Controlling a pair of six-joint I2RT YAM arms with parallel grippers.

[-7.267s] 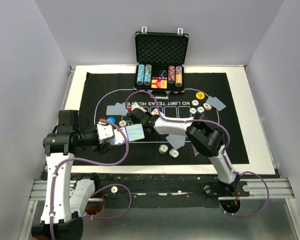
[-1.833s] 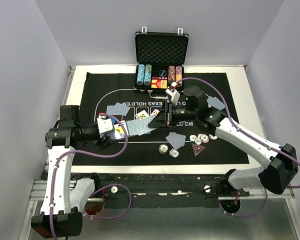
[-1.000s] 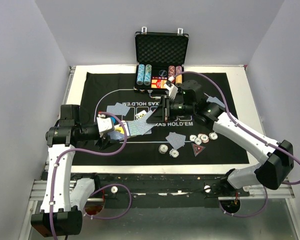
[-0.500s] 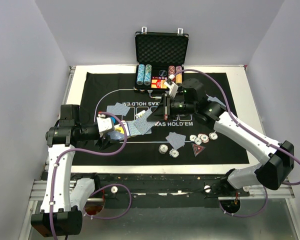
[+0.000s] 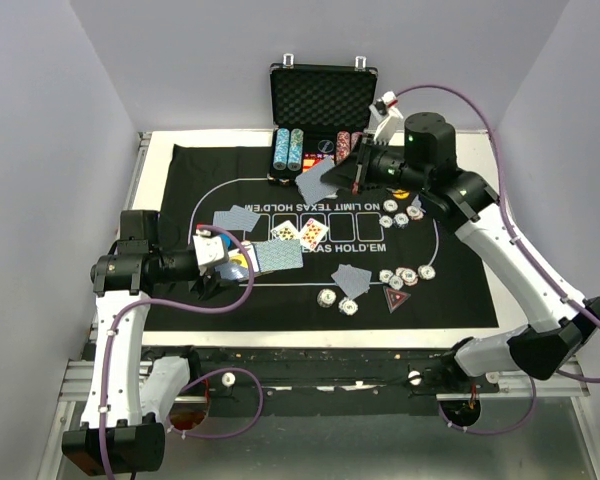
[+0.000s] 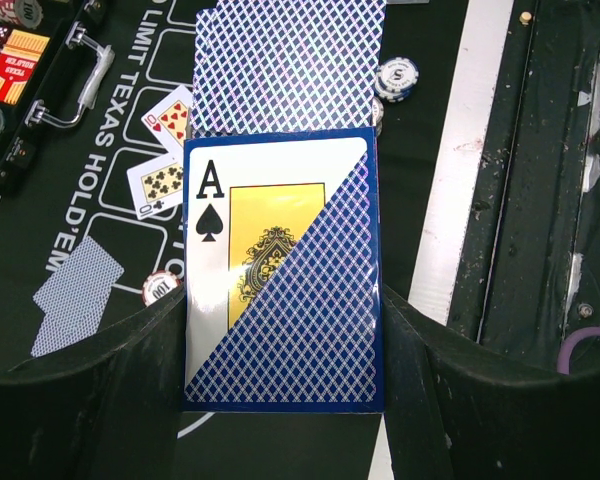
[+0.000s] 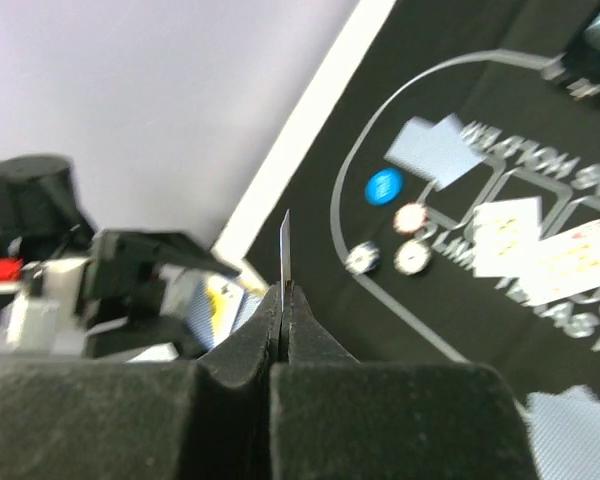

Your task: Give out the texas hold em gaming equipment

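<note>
The right gripper (image 5: 357, 176) is pinched shut on a single blue-backed card (image 5: 320, 181), held in the air over the far part of the black mat (image 5: 450, 300), just near of the open case (image 5: 323, 95); from its wrist camera the card shows edge-on between the closed jaws. The left gripper (image 5: 228, 258), at the left of the mat, clamps a deck of cards (image 6: 280, 290), ace-of-spades front up, blue backs sticking out beyond it. Between the arms two face-up cards (image 5: 300, 232) lie on the mat. Nearer lie a face-down pair (image 5: 352, 280), striped chips (image 5: 325, 297) and the red triangular marker (image 5: 395, 297)
</note>
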